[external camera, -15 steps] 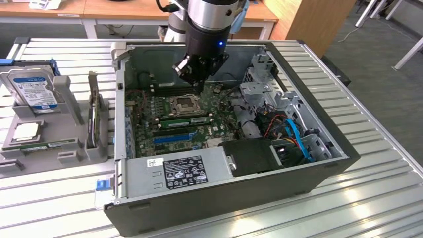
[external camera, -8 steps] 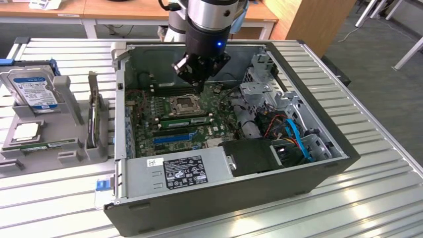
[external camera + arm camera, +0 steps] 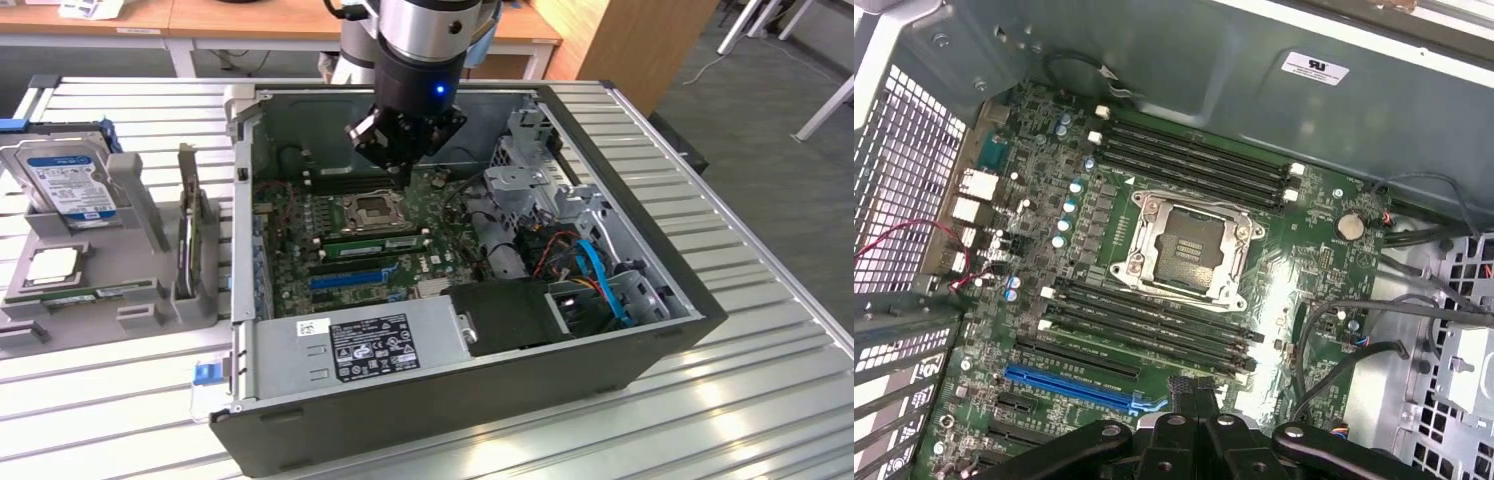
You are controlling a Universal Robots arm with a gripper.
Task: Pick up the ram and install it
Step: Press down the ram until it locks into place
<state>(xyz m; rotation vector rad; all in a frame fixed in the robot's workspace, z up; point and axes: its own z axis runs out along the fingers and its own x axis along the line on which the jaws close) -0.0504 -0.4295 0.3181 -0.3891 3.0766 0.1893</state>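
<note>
A ram stick, thin and green, lies flat in the front of the grey holder at the exterior view's left, outside the case. Another green strip stands along the black memory slots beside the empty processor socket; it looks like a seated stick, but I cannot be sure. My gripper hangs inside the open computer case above the motherboard, over the slots on the far side of the socket. Its fingers are shut together with nothing between them.
The holder also carries a hard drive, a square silver processor chip and an upright dark card with a metal bracket. Inside the case are the power supply, cable bundles and a drive cage. Case walls ring the motherboard.
</note>
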